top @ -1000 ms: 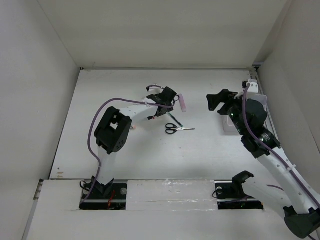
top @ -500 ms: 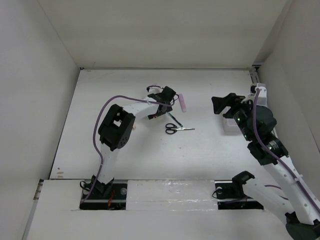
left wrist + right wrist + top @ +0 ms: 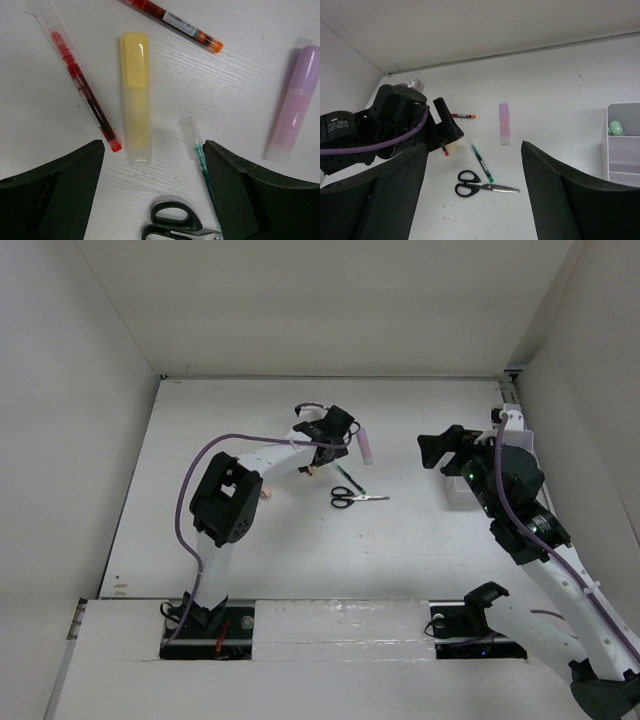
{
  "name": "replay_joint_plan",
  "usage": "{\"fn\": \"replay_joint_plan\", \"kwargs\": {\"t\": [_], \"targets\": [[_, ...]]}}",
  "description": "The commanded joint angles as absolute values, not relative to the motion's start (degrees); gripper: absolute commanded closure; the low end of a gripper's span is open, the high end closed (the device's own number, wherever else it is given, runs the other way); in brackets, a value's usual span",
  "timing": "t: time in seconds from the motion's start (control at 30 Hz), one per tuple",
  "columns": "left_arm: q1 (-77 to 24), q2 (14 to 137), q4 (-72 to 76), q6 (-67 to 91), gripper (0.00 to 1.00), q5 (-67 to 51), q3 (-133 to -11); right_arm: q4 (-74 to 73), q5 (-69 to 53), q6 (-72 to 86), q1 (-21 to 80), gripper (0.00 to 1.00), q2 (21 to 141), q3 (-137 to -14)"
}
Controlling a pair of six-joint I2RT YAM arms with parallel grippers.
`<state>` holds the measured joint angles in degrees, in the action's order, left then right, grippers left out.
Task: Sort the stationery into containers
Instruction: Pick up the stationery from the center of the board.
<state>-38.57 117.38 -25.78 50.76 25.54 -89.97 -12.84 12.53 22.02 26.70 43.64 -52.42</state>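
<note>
**Both grippers open, stationery loose on the table, one marker binned**

The left gripper (image 3: 154, 167) hangs with its two dark fingers spread wide and nothing between them. Its wrist camera looks straight down on the yellow marker (image 3: 135, 100), whose near end lies in the gap between the fingertips. A red pen (image 3: 82, 95) lies just left of the marker, and a green pen (image 3: 197, 147) with a clear cap lies just right of it. An orange-tipped pen (image 3: 172, 20) lies beyond them, and the pink marker (image 3: 294, 107) lies well off to the right. The scissors (image 3: 172, 225) sit nearest, below the fingers. Behind the gripper, the left arm (image 3: 225, 500) folds at the elbow and reaches to the far middle of the table (image 3: 200, 440).

The right gripper (image 3: 474, 147) is also spread wide and empty. It is held above the table and points left toward the scattered items. The right arm (image 3: 520, 510) rises behind it along the right side.

The containers (image 3: 620, 150) stand at the table's right edge, with a pale green marker (image 3: 616, 128) in the farthest visible compartment.

In the left wrist view the scissors' blades are cut off, the green pen's lower end passes behind a finger, and the orange-tipped pen runs out of frame. The containers are cropped in the right wrist view and mostly covered by the right arm from above.
</note>
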Motion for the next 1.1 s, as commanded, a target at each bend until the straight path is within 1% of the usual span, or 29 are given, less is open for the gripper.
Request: {"fn": "replay_joint_plan", "kwargs": {"t": [0.0,0.37,0.47,0.6,0.63,0.7,0.73,0.77,0.83,0.87,0.9,0.93,1.0,1.07], "targets": [[-38.9,114.2,-27.7,49.0,0.23,27.3,-93.5,-11.3,11.4,21.3,26.6,0.19,43.7,-54.1],[-37.7,119.8,-25.9,48.4,0.24,26.0,-95.3,-11.3,11.4,21.3,26.6,0.19,43.7,-54.1],[-37.7,121.4,-25.4,48.4,0.30,25.5,-95.3,-11.3,10.9,21.3,26.6,0.19,43.2,-54.1],[-37.7,122.6,-25.4,49.1,0.31,25.5,-94.8,-11.3,10.9,21.3,26.6,0.19,43.2,-54.1],[-37.7,122.6,-25.4,49.7,0.34,25.5,-93.9,-11.3,10.9,21.3,26.6,0.19,43.2,-54.1],[-37.7,122.6,-25.4,51.1,0.34,25.5,-92.6,-11.3,10.9,21.3,26.6,0.19,43.2,-54.1],[-37.7,122.1,-25.4,51.1,0.36,25.5,-91.9,-11.3,10.9,21.3,26.6,0.19,43.2,-54.1],[-37.7,122.1,-25.4,51.7,0.40,25.5,-90.7,-11.3,10.9,21.3,26.6,0.19,43.2,-54.1],[-37.7,122.1,-25.4,52.2,0.44,25.5,-90.2,-11.3,10.9,21.3,26.6,0.19,43.2,-54.1],[-37.7,122.1,-25.4,52.2,0.49,25.5,-89.7,-11.3,10.9,21.3,26.6,0.19,43.2,-54.1],[-37.7,122.1,-25.9,52.2,0.49,25.5,-89.6,-11.3,10.9,21.3,26.6,0.20,43.2,-54.1],[-37.7,122.1,-25.9,53.0,0.53,25.5,-89.6,-11.3,10.9,21.3,26.6,0.20,43.2,-54.1],[-37.7,122.1,-27.1,53.7,0.56,25.5,-89.1,-11.3,10.4,21.3,26.6,0.20,43.2,-54.1],[-37.7,122.1,-27.1,54.3,0.56,25.5,-88.5,-11.3,10.4,21.3,26.6,0.20,43.2,-54.1]]}}
